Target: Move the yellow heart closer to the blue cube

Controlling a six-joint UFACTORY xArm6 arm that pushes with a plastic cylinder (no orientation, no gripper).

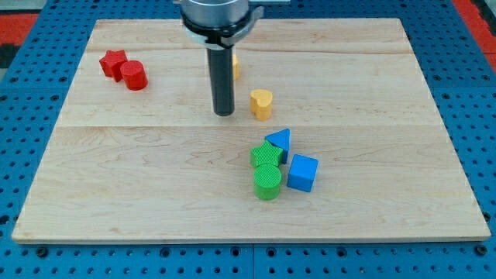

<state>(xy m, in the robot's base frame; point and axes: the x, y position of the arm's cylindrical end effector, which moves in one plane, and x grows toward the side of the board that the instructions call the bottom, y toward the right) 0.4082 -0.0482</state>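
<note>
The yellow heart (pixel 261 103) stands on the wooden board a little above the view's middle. My tip (pixel 224 114) rests just left of it, a small gap apart. The blue cube (pixel 302 172) lies lower right of the heart, at the right end of a cluster. Another yellow block (pixel 234 67) is mostly hidden behind my rod; its shape cannot be made out.
A blue triangular block (pixel 280 142), a green star (pixel 266 156) and a green cylinder (pixel 267 182) crowd the cube's left side. A red star (pixel 113 63) and a red cylinder (pixel 134 75) sit at the upper left. The board's edge (pixel 248 236) runs along the bottom.
</note>
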